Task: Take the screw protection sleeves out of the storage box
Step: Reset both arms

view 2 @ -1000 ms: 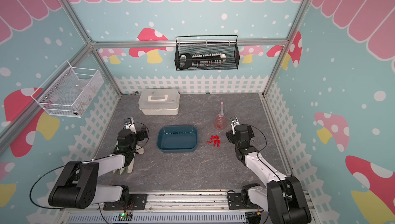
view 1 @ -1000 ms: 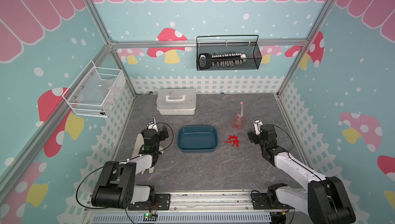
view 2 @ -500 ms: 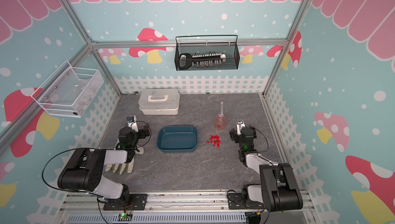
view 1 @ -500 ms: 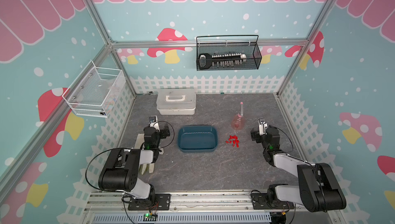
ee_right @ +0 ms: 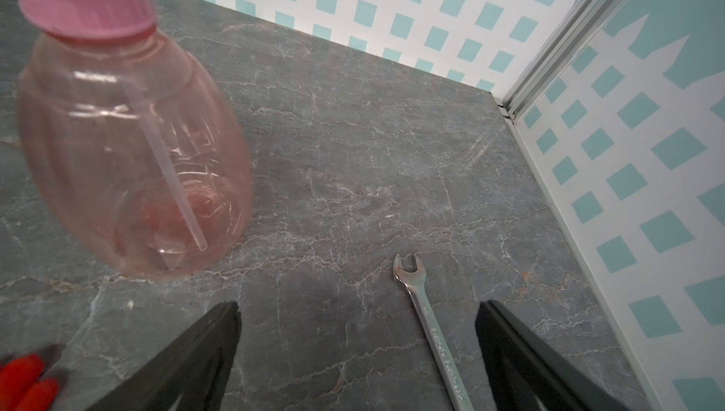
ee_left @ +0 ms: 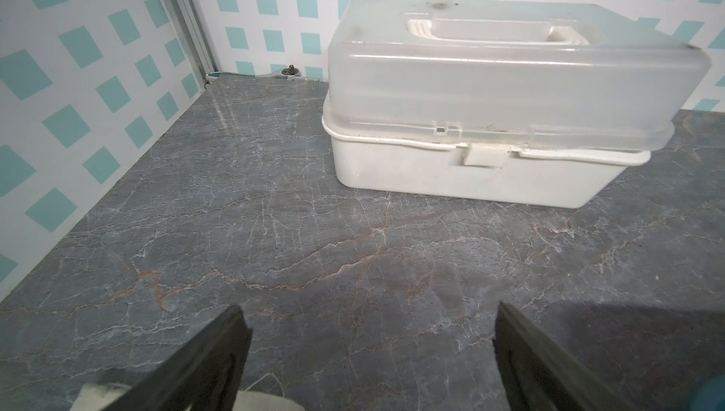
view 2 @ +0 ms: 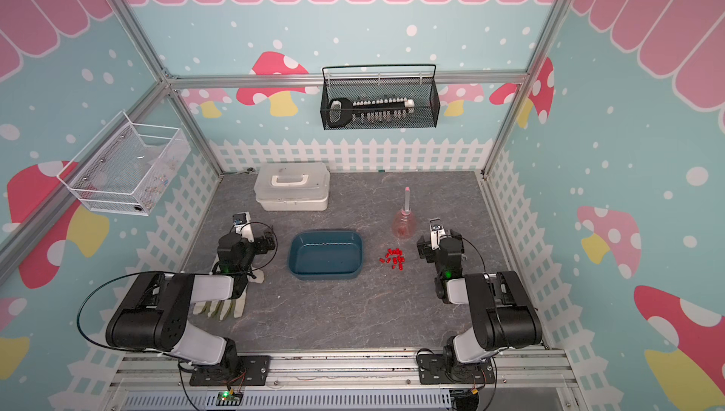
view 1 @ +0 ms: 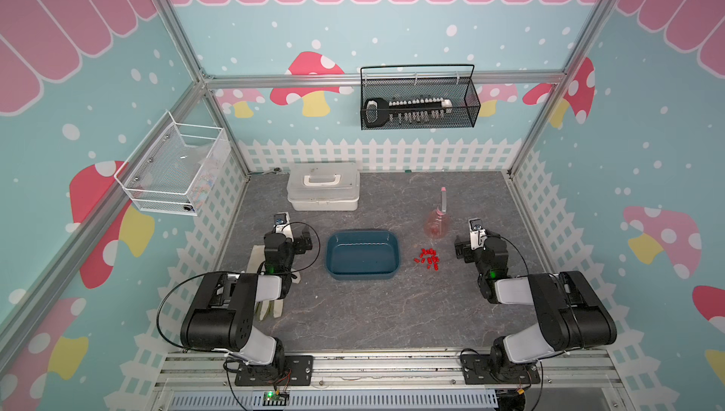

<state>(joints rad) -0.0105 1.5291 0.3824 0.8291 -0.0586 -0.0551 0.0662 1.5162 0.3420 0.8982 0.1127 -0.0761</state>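
L arm (view 1: 274,256) + R arm (view 1: 490,260) folded back, jaws spread, empty; sleeves (view 1: 427,260) on bench (view 1: 353,311) by empty box (view 1: 363,254); task not done.

Left hand (ee_left: 368,311) and right hand (ee_right: 359,306) gape wide, empty.

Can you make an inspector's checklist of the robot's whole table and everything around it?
Surface: grey marbled tabletop, no spills seen.
Job's things: red screw protection sleeves clustered on the tabletop beside the storage box, outside it; the box looks empty.
Clutter: white lidded case, pink spray bottle, wrench, pale gloves partly under the left arm.
End effectors: left end effector open, holding nothing; right end effector open, holding nothing, wrench on the table near it.
Cables: black cable loops along both arms, clear of the sleeves.
Surroundings: black wire basket with tools on the back wall; white mesh basket on the side wall.
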